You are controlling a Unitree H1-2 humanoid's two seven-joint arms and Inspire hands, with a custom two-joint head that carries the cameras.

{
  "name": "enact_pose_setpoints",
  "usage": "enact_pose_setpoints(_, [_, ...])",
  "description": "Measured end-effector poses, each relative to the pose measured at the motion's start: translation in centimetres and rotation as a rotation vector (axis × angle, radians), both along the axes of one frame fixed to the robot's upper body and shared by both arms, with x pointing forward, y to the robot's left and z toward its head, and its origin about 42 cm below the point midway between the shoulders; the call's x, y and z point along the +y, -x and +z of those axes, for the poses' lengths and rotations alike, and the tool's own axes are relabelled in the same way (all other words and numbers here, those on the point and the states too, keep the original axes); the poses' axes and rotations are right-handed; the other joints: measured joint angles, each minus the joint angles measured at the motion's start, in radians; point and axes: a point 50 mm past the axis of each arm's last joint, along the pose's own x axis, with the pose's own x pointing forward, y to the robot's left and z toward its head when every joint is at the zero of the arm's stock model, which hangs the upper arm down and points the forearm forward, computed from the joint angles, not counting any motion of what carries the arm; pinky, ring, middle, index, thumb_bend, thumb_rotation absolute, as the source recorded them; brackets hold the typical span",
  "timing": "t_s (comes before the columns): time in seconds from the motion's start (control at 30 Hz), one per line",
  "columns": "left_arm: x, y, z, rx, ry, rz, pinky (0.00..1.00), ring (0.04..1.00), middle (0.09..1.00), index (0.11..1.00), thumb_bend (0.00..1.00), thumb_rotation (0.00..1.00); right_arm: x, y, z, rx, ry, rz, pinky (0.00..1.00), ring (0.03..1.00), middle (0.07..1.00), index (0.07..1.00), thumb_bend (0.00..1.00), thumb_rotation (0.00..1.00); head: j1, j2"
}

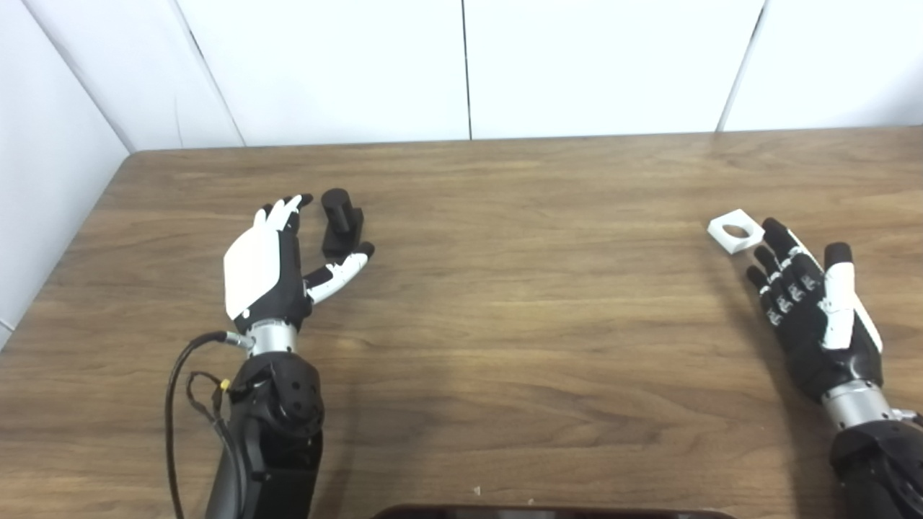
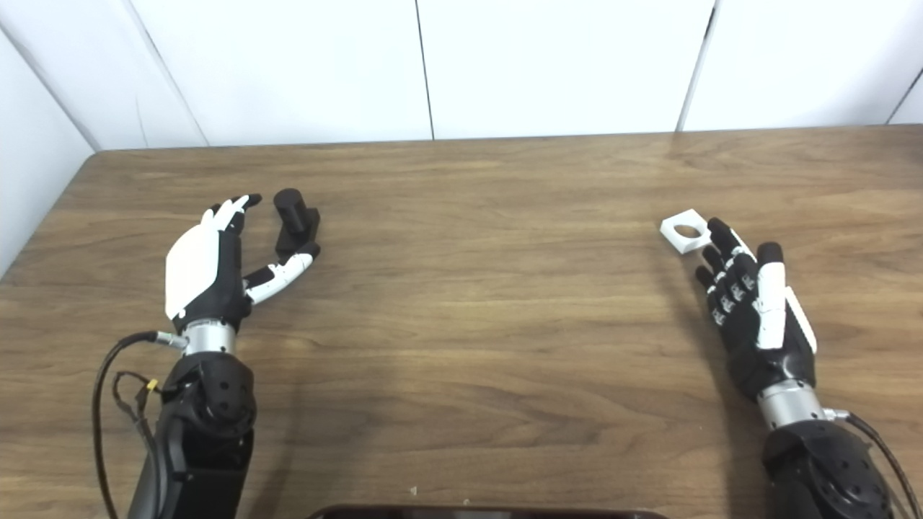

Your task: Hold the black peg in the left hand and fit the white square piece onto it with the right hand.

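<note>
Spanning both views, one wood tabletop [image 1: 505,346] carries everything; white wall panels run behind its far edge. A dark object pokes in at the near edge, too little showing to tell what it is.

Two hands. Left hand [image 1: 277,263] sits near the left edge, roughly mid-depth, fingers spread & released, grasping nothing; its thumb tip lies just beside the peg's base, fingertips [image 1: 292,204] near the peg's top. Can't tell if anything touches. Right hand [image 2: 753,310] sits near the right edge, palm up, fingers extended & apart, holding nothing; its fingertips reach just beside the square, contact unclear.

One peg [image 1: 340,223]: black, w/ a round post on a blocky base, resting on the tabletop in the left half, between the left hand's fingers & thumb. Long axis appears upright, round end topmost, leaning a bit toward the far edge in these views.

One square [image 2: 686,231]: white, flat on the tabletop near the right edge, hole facing up, corners turned diagonal to the table edges. Peg & square well apart.
</note>
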Motion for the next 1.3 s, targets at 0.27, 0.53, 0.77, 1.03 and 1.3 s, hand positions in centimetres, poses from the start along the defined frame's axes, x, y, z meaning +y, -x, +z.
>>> enact_pose_setpoints(0.27, [-0.3,-2.2,-0.5,0.035,-0.057,0.002,0.93,0.974,0.935,0.85,0.73,0.55,0.0,0.3,-0.1,-0.007,0.006,0.007,0.99,1.0,0.996,0.915,0.64,1.0,0.005,-0.011])
enact_pose_setpoints(0.53, [-0.2,-3.7,-0.9,0.053,-0.082,0.016,0.94,0.981,0.934,0.834,0.73,0.53,-0.1,0.4,-0.5,-0.022,0.008,0.009,0.98,1.0,1.0,0.912,0.65,1.0,0.005,-0.021])
enact_pose_setpoints(0.77, [0.4,-5.0,-1.0,0.049,-0.115,0.029,0.95,0.981,0.937,0.826,0.73,0.53,-0.1,0.4,-0.5,-0.028,0.009,0.007,0.97,1.0,1.0,0.905,0.66,1.0,0.008,-0.026])
enact_pose_setpoints(1.03, [0.5,-5.5,-1.2,0.049,-0.101,0.029,0.96,0.989,0.944,0.841,0.72,0.5,-0.2,0.5,-0.5,-0.028,0.009,0.007,0.97,1.0,0.994,0.902,0.67,1.0,0.009,-0.023])
enact_pose_setpoints(1.3, [0.4,-5.3,-1.4,0.036,-0.07,0.034,0.94,0.985,0.937,0.864,0.73,0.5,-0.4,0.5,-0.6,-0.028,0.018,0.012,0.97,1.0,1.0,0.902,0.68,1.0,0.009,-0.026])
